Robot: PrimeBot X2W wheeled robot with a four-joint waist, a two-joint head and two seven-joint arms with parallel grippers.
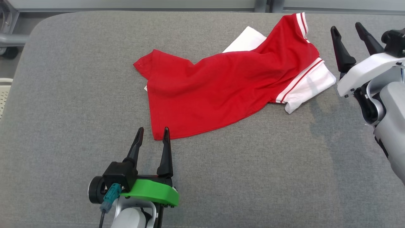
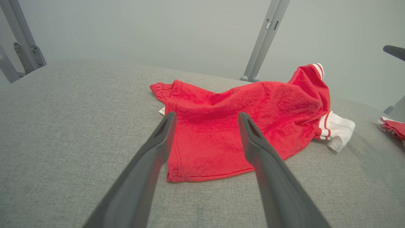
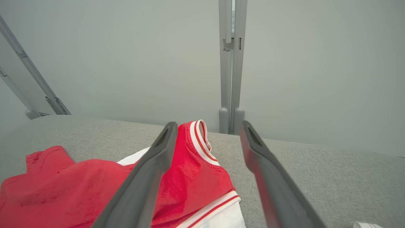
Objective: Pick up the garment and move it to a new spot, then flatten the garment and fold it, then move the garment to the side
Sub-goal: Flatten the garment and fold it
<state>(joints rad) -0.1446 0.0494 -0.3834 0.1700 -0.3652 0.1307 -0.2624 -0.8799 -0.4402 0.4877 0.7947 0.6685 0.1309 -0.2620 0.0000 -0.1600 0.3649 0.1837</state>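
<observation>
A red garment (image 1: 221, 88) with white, red-striped sleeve cuffs lies rumpled on the grey padded table (image 1: 63, 95), its sleeves toward the right and far side. My left gripper (image 1: 153, 133) is open at the garment's near left hem corner, with nothing between its fingers. In the left wrist view the garment (image 2: 234, 126) lies just beyond the fingers of the left gripper (image 2: 205, 118). To the right of the white sleeve, my right gripper (image 1: 348, 30) is raised, open and empty. From the right wrist, the garment (image 3: 79, 190) sits below and left of the right gripper (image 3: 207, 126).
Grey metal frame posts (image 3: 231, 63) and a pale wall stand behind the table's far edge. A small red and white cloth piece (image 2: 394, 126) lies at the right edge of the left wrist view. Bare grey table surface stretches left and in front of the garment.
</observation>
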